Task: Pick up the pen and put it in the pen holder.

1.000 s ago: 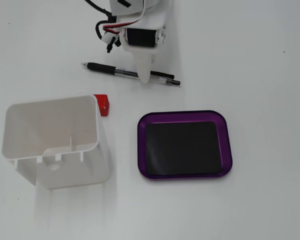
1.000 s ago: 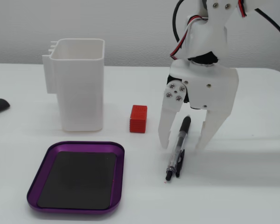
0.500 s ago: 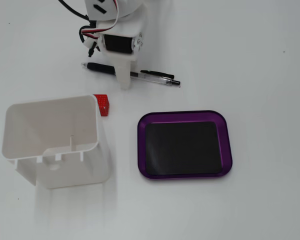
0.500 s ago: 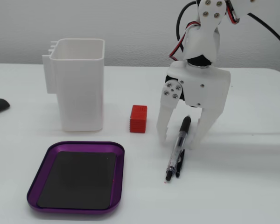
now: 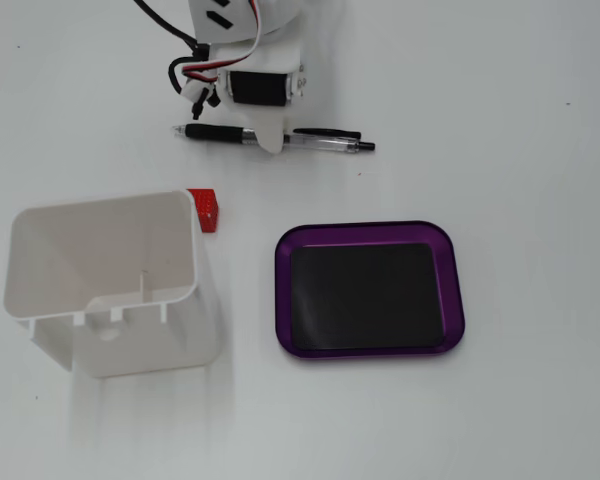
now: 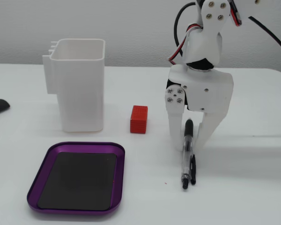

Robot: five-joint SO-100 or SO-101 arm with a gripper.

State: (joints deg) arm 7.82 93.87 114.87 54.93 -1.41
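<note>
In a fixed view from above, the pen [image 5: 280,138] lies flat on the white worktop [image 5: 520,120] with the tool [image 5: 268,140] down over its middle, while the white pen holder [image 5: 110,285] stands well apart at lower left, a red block [image 5: 205,209] beside its corner and a purple tray [image 5: 370,289] to its right. In a fixed view from the front, the tool [image 6: 189,139] has its two fingers [image 6: 174,123] apart, planted on the worktop either side of the pen [image 6: 186,152], whose barrel lies between them; the pen holder [image 6: 79,89] stands upright at the left, the red block [image 6: 138,119] between it and the arm, the tray [image 6: 77,177] in front.
</note>
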